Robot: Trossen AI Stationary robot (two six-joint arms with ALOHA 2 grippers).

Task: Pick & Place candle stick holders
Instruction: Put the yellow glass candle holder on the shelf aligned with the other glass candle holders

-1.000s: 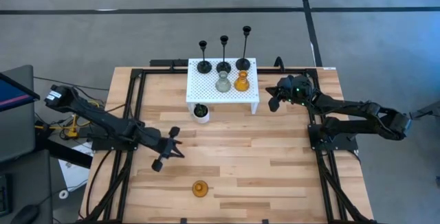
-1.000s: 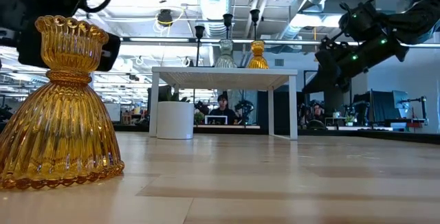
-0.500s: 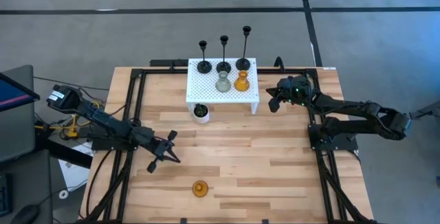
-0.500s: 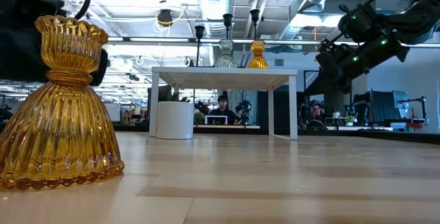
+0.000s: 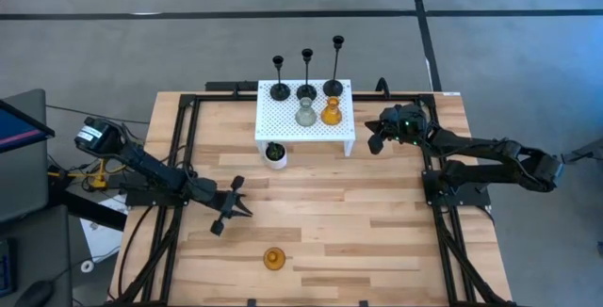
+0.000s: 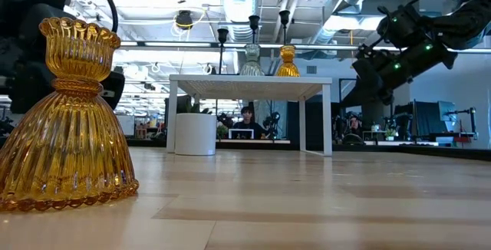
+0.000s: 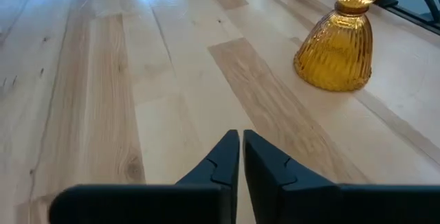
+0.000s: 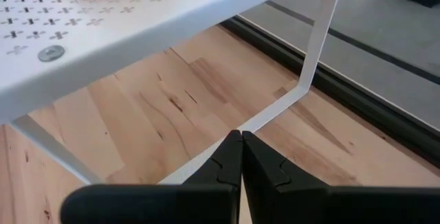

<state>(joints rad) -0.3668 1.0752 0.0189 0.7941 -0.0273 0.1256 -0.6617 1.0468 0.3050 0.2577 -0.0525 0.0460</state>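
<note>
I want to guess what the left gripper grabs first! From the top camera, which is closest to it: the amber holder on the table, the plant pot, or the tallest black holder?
From the left gripper:
1. Amber holder, alone near the table's front edge.
2. Plant pot, beside the white shelf.
3. Tallest black holder, on the shelf's back row.

Bare tabletop (image 5: 377, 222) lies open mid-board; only the lone amber holder (image 5: 274, 259) stands near the front edge.

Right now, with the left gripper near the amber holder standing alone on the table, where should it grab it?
Grip the amber holder at its narrow waist, above the flared ribbed skirt, coming in level from the side. It stands upright with bare table around it. The left gripper is just starting to open, so open it wider first.
</note>
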